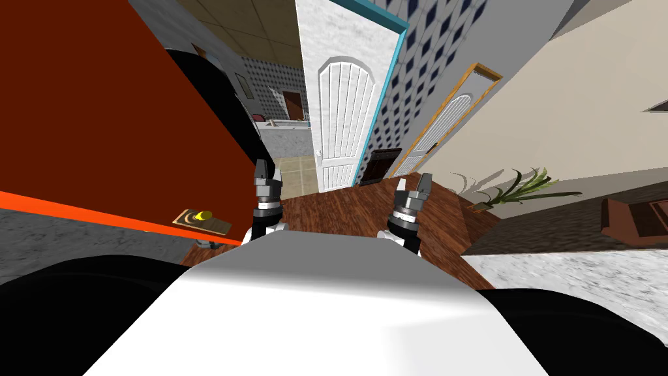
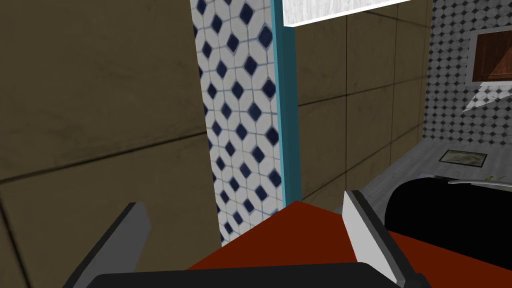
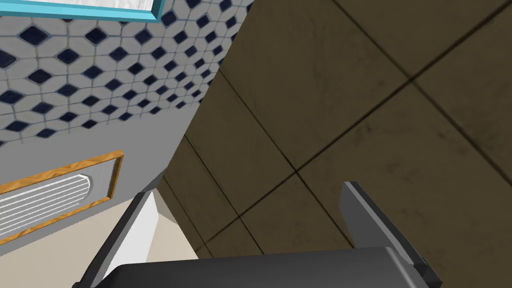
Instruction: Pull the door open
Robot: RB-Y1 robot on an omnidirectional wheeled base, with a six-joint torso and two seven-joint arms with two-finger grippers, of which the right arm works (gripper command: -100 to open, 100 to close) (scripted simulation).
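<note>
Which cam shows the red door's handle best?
Head view: the yellow handle sits on its plate on the red door, left of the left gripper. Left wrist view catches a red door corner between open fingers; right wrist view faces ceiling and tiles.

The red door (image 1: pixel 117 111) is running off the left edge, the brown furniture (image 1: pixel 636 219) off the right edge.

Head looks down, wrists up (sharing the tiled wall (image 2: pixel 235 125)).
</note>
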